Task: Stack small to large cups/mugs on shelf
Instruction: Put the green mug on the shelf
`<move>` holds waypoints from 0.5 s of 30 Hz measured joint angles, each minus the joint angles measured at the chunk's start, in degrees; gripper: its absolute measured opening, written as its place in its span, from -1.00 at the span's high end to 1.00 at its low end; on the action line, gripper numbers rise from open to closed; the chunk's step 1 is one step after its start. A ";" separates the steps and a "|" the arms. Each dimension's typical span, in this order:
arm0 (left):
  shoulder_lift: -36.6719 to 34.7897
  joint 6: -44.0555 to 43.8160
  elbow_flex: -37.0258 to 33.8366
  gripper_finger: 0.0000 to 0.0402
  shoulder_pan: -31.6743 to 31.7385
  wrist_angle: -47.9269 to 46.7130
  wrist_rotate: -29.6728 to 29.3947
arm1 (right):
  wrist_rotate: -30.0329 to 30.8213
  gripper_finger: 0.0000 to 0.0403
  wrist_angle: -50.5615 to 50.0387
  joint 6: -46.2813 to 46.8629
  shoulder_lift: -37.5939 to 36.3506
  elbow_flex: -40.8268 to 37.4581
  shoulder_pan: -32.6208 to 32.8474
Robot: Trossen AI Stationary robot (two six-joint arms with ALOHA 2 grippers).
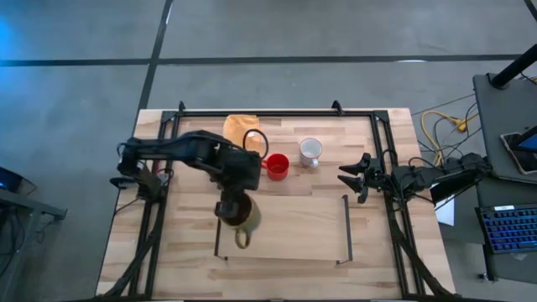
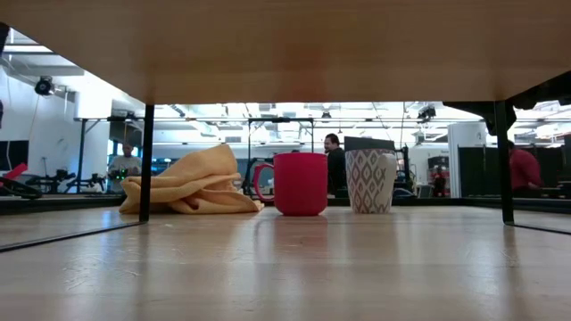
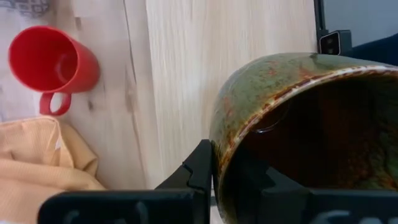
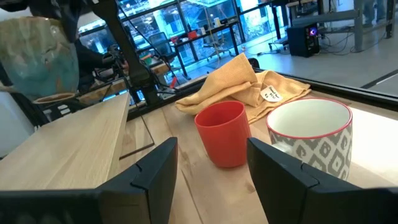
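Observation:
My left gripper (image 1: 228, 207) hangs over the left end of the shelf (image 1: 294, 226) and is shut on the olive-brown mug (image 1: 244, 218), whose handle (image 1: 242, 241) points toward the near edge. The small red mug (image 1: 277, 166) and the white, grey-patterned mug (image 1: 310, 151) stand upright on the tabletop just beyond the shelf's far edge. My right gripper (image 1: 352, 178) waits open at the table's right side, level and pointing at these two mugs (image 4: 222, 134) (image 4: 311, 134). The low view looks under the shelf (image 2: 285, 45). My left gripper (image 3: 227, 165) pinches the olive-brown mug's rim (image 3: 219, 149), one finger (image 3: 200, 165) outside the wall and one (image 3: 252, 177) inside the dark hollow. It comes from above, pointing down. The mug (image 4: 37, 56) hangs mouth-up below it, over the shelf; whether its base touches the board I cannot tell.
A crumpled yellow cloth (image 1: 242, 130) lies on the tabletop left of the red mug, toward the far edge. Thin black rails (image 1: 346, 226) stand at the shelf's short ends. The shelf's middle and right part are bare wood. People and desks show in the room beyond.

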 joint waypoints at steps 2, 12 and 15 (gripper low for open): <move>0.30 -0.08 0.15 0.93 0.00 -0.02 0.09 | 0.00 0.08 -0.02 0.02 0.01 0.00 -0.01; 0.88 -4.53 -0.85 0.93 -1.23 -0.16 1.11 | 0.00 0.08 -0.02 0.02 0.02 0.01 -0.01; 1.06 -4.56 -0.85 0.93 -2.33 -0.17 1.39 | 0.00 0.08 -0.02 0.02 0.02 0.01 -0.01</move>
